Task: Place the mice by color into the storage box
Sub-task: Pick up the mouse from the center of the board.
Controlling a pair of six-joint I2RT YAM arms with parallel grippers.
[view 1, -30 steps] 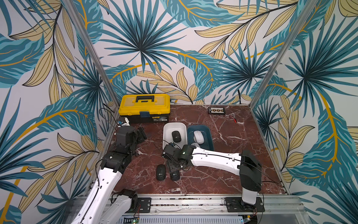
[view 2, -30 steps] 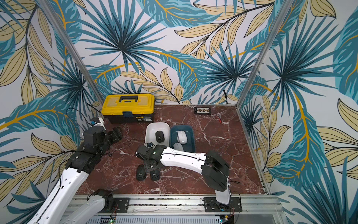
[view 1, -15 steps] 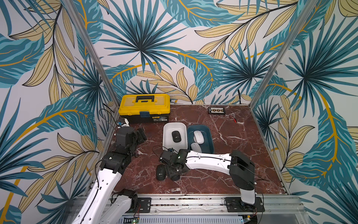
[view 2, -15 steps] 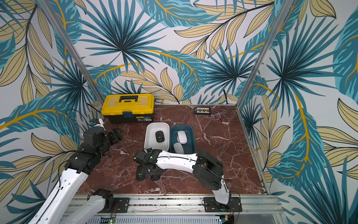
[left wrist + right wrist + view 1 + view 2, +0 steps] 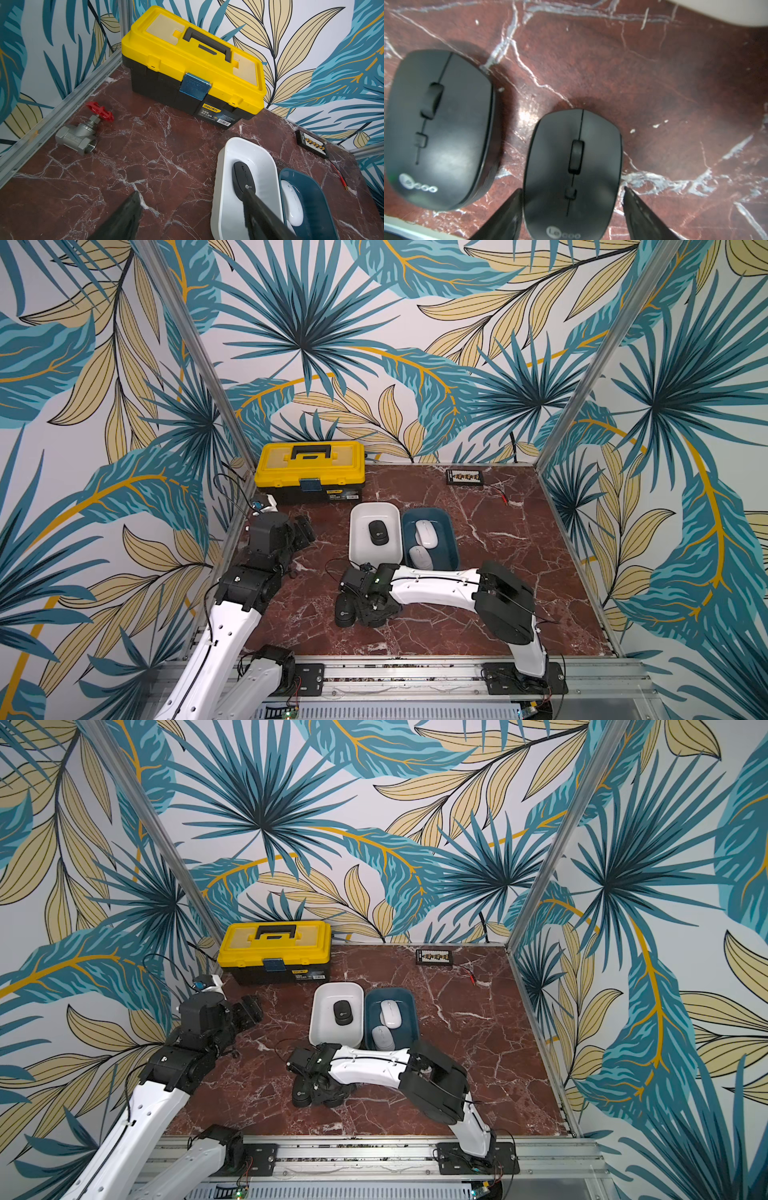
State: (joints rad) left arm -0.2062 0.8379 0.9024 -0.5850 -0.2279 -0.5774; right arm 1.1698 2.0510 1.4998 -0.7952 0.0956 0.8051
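While the right end effector [image 5: 572,188] straddles a black mouse [image 5: 575,162] on the near desk [image 5: 654,83], jaws apart and unclamped, the light, rigid, smooth shell seems best pinched across its sides. The left end effector [image 5: 191,192] hangs apart, empty; a second black mouse [image 5: 440,128] lies just beside the first.

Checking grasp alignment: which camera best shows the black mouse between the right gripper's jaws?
The right wrist view: the black mouse appears close up and uncovered, with a jaw on each side. In both top views the right gripper hides most of it. The left wrist view does not show it.
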